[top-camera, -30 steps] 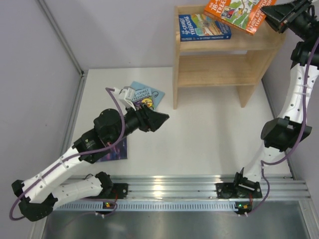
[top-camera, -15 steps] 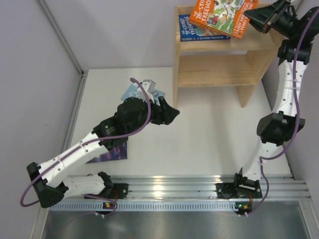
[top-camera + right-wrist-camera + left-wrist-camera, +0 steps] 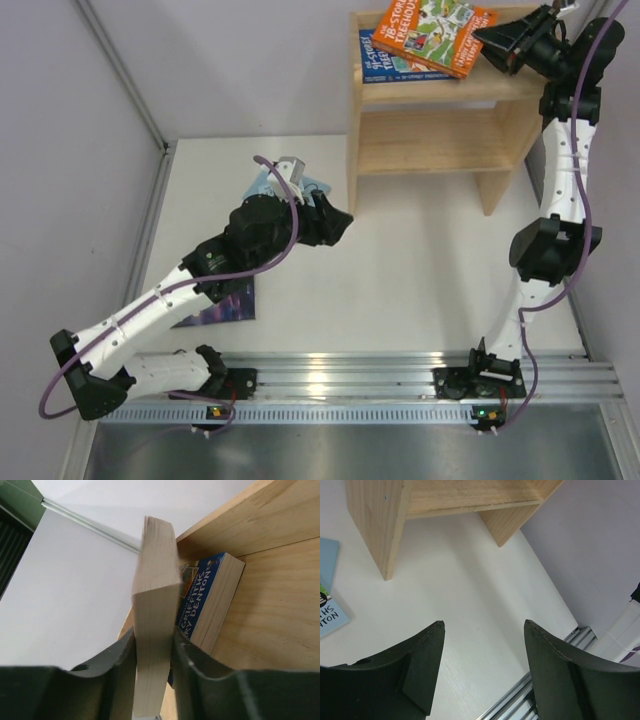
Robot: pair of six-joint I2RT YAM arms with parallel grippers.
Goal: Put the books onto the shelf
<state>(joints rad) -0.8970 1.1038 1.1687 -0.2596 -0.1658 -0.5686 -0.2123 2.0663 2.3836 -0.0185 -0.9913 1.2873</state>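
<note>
This is a robotics lab test cell, not a lived-in room. Two white robot arms (image 3: pixel 170 300) with exposed purple cables (image 3: pixel 588 170) are bolted to an aluminium rail (image 3: pixel 340 375) at 6 o'clock, with small indicator lights glowing at their bases. The bare white tabletop (image 3: pixel 420 270) is boxed in by plain grey partition walls (image 3: pixel 60 150) at 9 and 12 o'clock. A lone unfinished wooden shelf (image 3: pixel 440 140) stands at 1 o'clock.

Count, books in view: 5.
- orange book (image 3: pixel 425 30): 1, over the shelf (image 3: pixel 430 132) top
- dark blue book (image 3: pixel 378 64): 1, on the shelf top
- light blue books (image 3: pixel 327 575): 2, counter (image 3: pixel 420 270), left of shelf
- dark purple book (image 3: pixel 232 305): 1, counter, farther left of shelf

Shelf: 1, two levels.
Arms: 2, left arm (image 3: pixel 170 298) and right arm (image 3: pixel 562 190).
</note>
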